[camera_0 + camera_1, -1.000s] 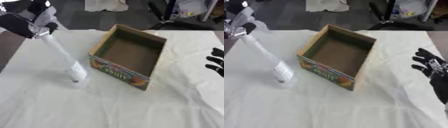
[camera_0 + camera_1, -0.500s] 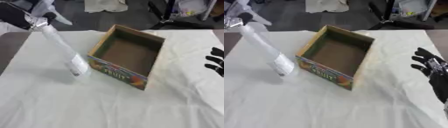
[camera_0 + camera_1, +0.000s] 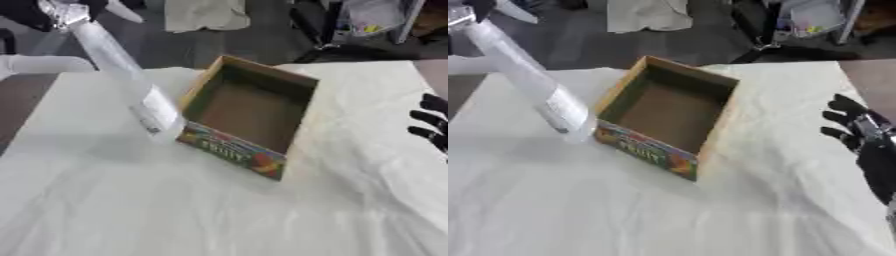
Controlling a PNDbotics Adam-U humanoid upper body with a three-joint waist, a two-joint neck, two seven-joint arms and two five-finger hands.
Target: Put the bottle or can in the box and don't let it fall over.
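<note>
Left eye view: a clear plastic bottle (image 3: 122,75) hangs tilted, its top at upper left and its base low beside the box.
Bottle position: base just above the cloth-covered surface (image 3: 175,200), close to the near-left corner of the box, outside it.
Left hand: the left hand (image 3: 61,10) grips the bottle's top at the upper left edge, fingers curled round it.
Box: an open cardboard box (image 3: 249,117) with a colourful printed front, empty inside.
Right hand: the right hand (image 3: 859,135) rests idle at the right edge, fingers spread and holding nothing.
Step in hand: carrying the bottle toward the box, by my judgement.
Next move: lift the base over the box wall, bring the bottle upright, then lower it onto the box floor.
</note>
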